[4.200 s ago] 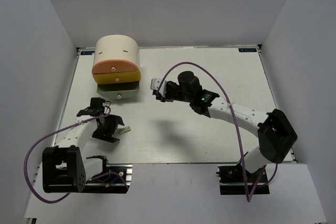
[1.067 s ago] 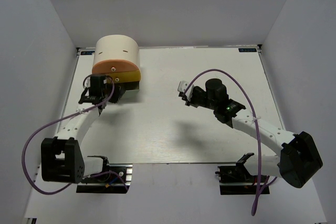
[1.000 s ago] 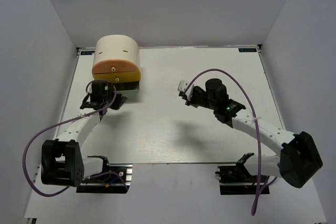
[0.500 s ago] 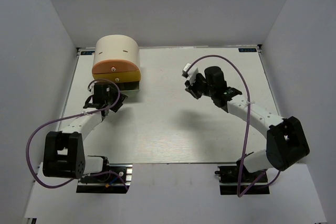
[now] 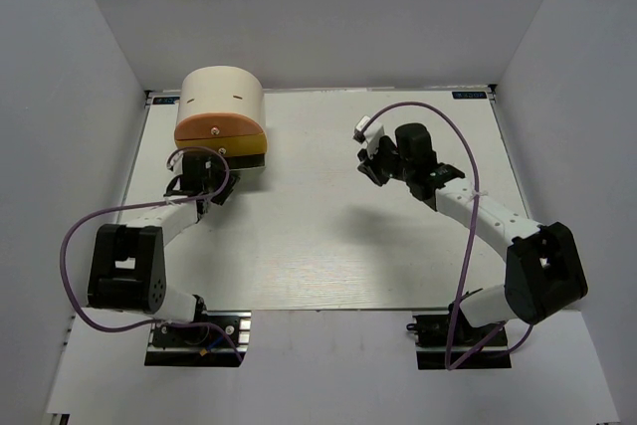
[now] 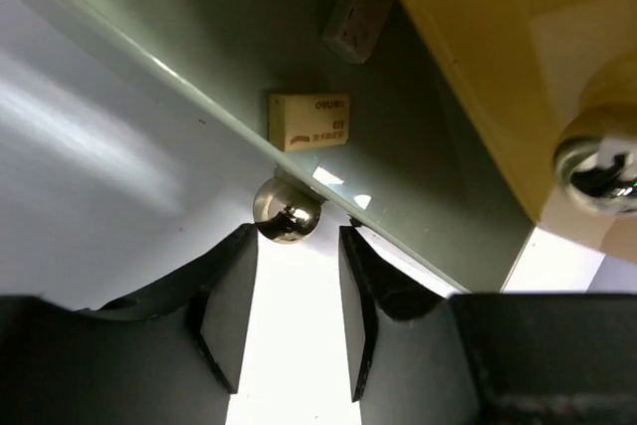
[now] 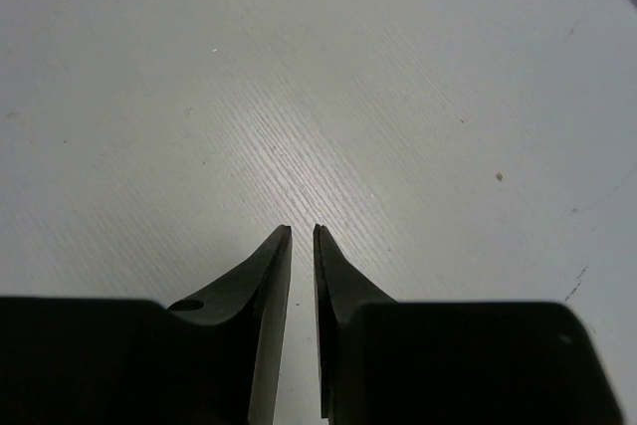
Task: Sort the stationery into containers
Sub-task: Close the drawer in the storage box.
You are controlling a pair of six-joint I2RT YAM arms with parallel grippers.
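The containers are a cream drum (image 5: 221, 95) with an orange tray (image 5: 219, 128), a yellow tray (image 5: 239, 145) and a grey-green tray (image 5: 249, 161) stacked at its front. In the left wrist view the grey-green tray (image 6: 199, 7) holds a tan block (image 6: 310, 120) and a grey block (image 6: 358, 9), under the yellow tray (image 6: 468, 57). My left gripper (image 6: 296, 236) is open, its fingertips on either side of the grey-green tray's metal knob (image 6: 287, 211) without closing on it. My right gripper (image 7: 303, 231) hangs over bare table, its jaws slightly parted and holding nothing.
The yellow tray's own knob (image 6: 597, 161) shines at the right of the left wrist view. The white table (image 5: 328, 236) is walled on three sides. From above, my left gripper (image 5: 206, 178) is at the drum's front and my right gripper (image 5: 372, 164) is mid-table.
My left gripper has partly closed and now sits at the lowest tray's knob. The right arm has swung toward the right of the table, and its jaws have closed a little.
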